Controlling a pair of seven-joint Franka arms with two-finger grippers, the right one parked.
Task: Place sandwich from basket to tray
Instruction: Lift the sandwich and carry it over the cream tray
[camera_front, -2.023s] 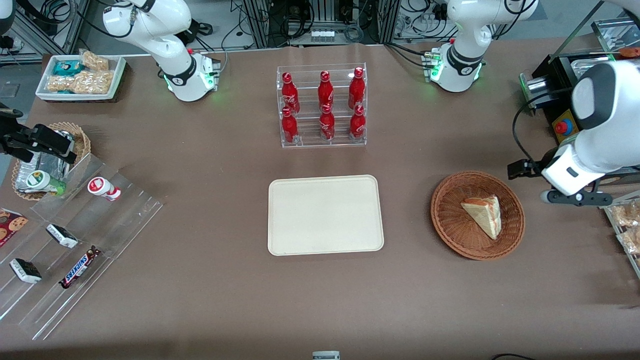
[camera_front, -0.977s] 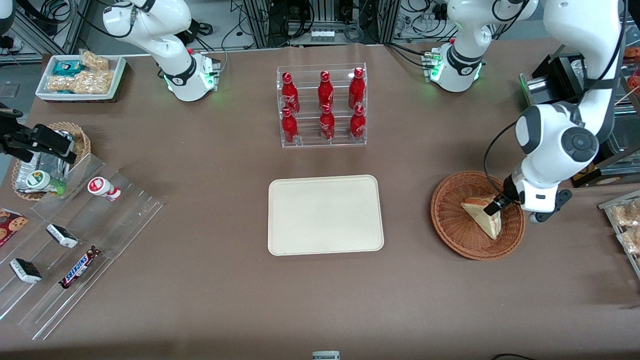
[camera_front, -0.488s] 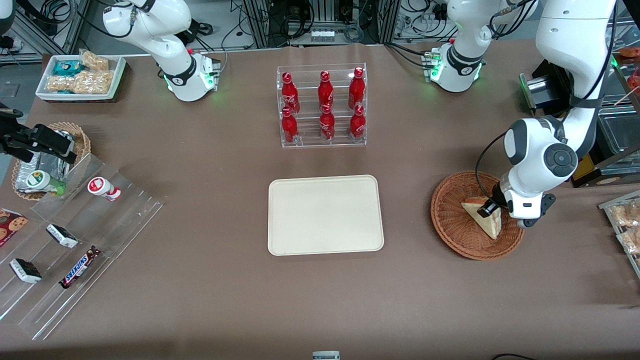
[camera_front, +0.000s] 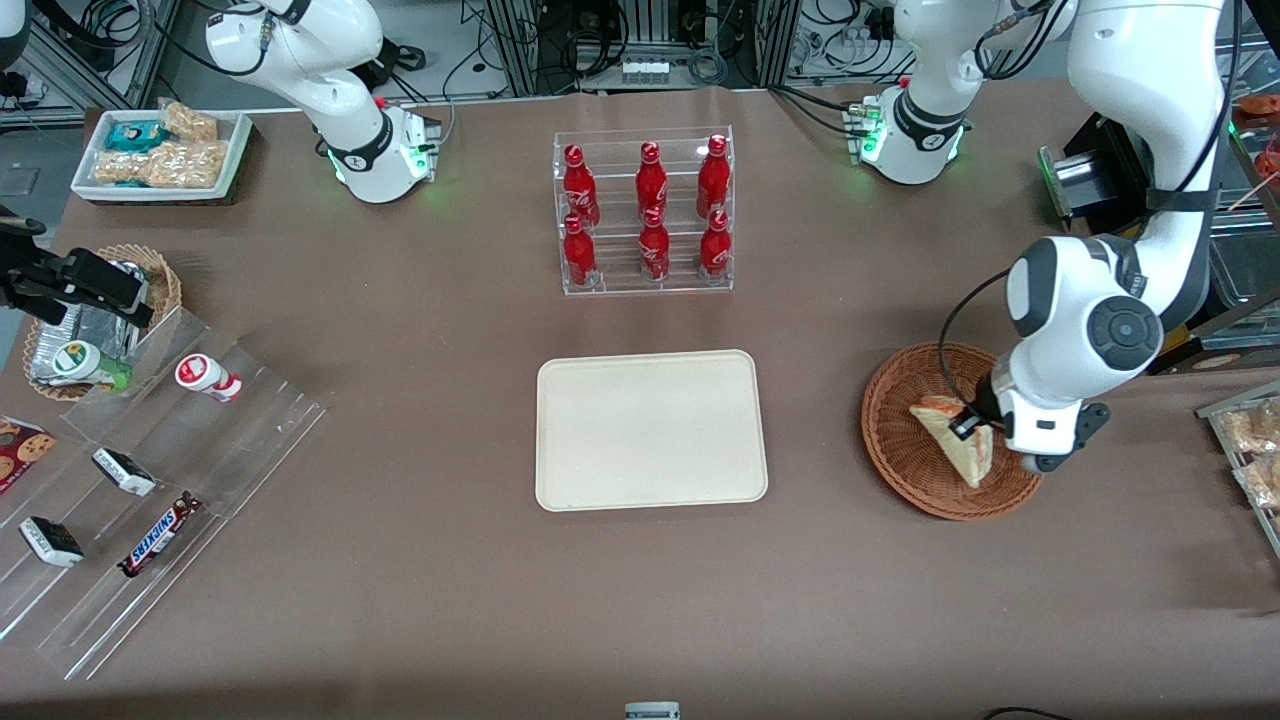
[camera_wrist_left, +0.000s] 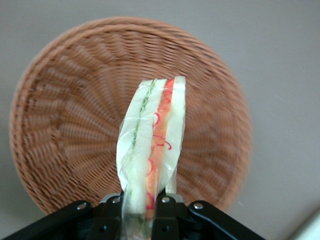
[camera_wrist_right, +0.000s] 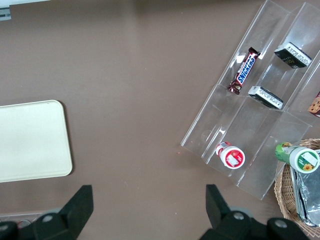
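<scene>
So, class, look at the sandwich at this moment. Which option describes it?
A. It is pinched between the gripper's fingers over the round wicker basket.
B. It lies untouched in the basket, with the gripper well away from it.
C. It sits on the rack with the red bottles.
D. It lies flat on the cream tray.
A: the gripper is shut on the sandwich above the basket, and the tray holds nothing.

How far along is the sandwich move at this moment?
Done: the gripper has closed on the sandwich, seen clamped between its fingers. In hand: the sandwich hangs over the basket. Left: carrying it to the tray, which holds nothing yet, and letting go.
</scene>
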